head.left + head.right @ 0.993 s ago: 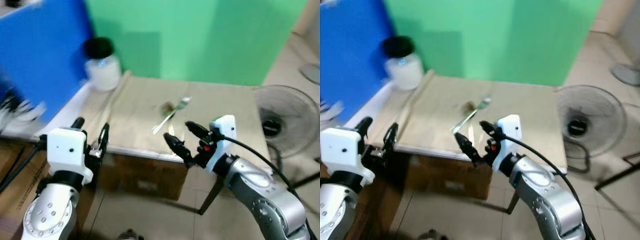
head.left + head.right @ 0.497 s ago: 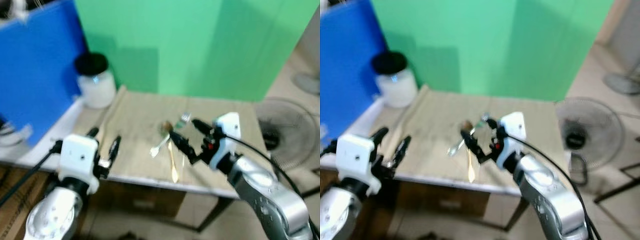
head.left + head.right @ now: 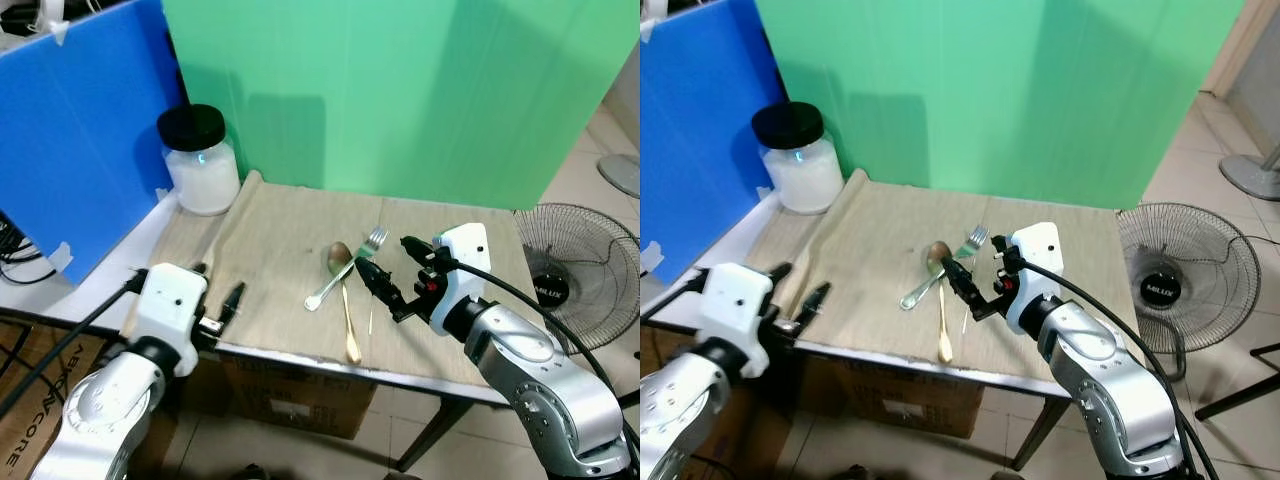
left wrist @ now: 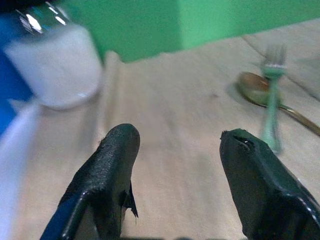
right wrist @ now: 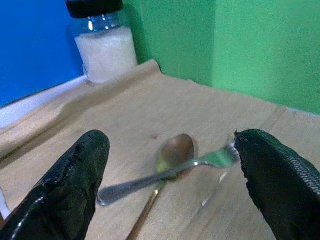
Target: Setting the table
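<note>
Two pieces of cutlery lie crossed in the middle of the frame: a fork (image 3: 344,269) with its tines toward the green wall, laid over a gold spoon (image 3: 345,302) whose bowl sits under the fork's neck and whose handle runs down toward the near edge. Both rest on a beige cloth (image 3: 280,250) spread over the tabletop (image 3: 130,250). A thin pale slit in the cloth shows just right of the spoon handle.

The right hand (image 3: 392,271) hovers right of centre, well above the tabletop, to the right of the cutlery, its fingers spread wide and grasping nothing; in the right wrist view the fork and spoon sit between the two black pads (image 5: 70,185). The left hand (image 3: 215,300) hangs at the lower left, by the near edge of the tabletop, fingers likewise parted and empty.

A jar (image 3: 201,160) of white stuff with a black lid stands in the upper left, against a blue board (image 3: 80,130). A fan (image 3: 585,275) stands on the floor at the right.

As for progress, the setting looks barely begun: the cloth is down, but the cutlery is heaped, not laid out side by side, and no plate or glass is on the cloth. Separating and placing the fork and spoon seems to be what is left.
</note>
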Tool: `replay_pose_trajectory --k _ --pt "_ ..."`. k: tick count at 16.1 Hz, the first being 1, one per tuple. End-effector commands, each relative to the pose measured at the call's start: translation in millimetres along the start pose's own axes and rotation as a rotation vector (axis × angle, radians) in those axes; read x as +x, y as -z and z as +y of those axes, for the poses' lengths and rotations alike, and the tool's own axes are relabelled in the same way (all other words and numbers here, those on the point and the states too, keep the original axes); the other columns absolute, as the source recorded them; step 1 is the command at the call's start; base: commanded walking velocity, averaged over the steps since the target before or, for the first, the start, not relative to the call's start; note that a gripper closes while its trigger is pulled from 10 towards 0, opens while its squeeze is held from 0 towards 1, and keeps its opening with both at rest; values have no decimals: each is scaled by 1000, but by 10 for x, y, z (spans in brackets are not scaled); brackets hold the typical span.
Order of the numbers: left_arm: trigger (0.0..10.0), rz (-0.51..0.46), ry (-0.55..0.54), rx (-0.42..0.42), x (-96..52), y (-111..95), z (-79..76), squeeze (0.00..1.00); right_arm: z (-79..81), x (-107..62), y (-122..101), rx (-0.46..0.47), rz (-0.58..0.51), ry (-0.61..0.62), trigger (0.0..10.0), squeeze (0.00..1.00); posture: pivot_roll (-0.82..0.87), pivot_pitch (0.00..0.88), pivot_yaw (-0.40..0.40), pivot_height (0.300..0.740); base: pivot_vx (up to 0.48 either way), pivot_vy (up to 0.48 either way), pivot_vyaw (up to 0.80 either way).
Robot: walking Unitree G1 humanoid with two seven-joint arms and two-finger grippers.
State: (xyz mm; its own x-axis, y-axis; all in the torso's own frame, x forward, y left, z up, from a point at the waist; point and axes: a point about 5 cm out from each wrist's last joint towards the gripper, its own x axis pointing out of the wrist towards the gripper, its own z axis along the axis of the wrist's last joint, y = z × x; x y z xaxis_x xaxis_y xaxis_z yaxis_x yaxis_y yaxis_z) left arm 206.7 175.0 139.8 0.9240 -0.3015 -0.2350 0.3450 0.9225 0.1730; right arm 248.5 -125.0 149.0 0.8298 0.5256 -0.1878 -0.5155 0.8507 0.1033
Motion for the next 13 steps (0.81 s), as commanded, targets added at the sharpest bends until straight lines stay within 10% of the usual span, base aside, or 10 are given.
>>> replay_pose_trajectory --k 1,4,5,13 --pt "10000 -9 40 -6 69 -14 14 1000 -85 -11 -5 -12 19 36 10000 0 -36 38 2 740 0 0 0" --pt "10000 -2 164 25 362 -14 -12 863 -167 -8 28 -42 69 48 10000 0 -43 29 -9 740 0 0 0" --pt "10000 1 189 25 416 -5 -21 0 -171 -4 29 -41 71 50 10000 0 -43 28 -9 740 0 0 0" --pt "10000 15 519 41 1038 -62 -400 0 -199 -91 76 -60 109 57 10000 0 -94 15 17 740 0 0 0"
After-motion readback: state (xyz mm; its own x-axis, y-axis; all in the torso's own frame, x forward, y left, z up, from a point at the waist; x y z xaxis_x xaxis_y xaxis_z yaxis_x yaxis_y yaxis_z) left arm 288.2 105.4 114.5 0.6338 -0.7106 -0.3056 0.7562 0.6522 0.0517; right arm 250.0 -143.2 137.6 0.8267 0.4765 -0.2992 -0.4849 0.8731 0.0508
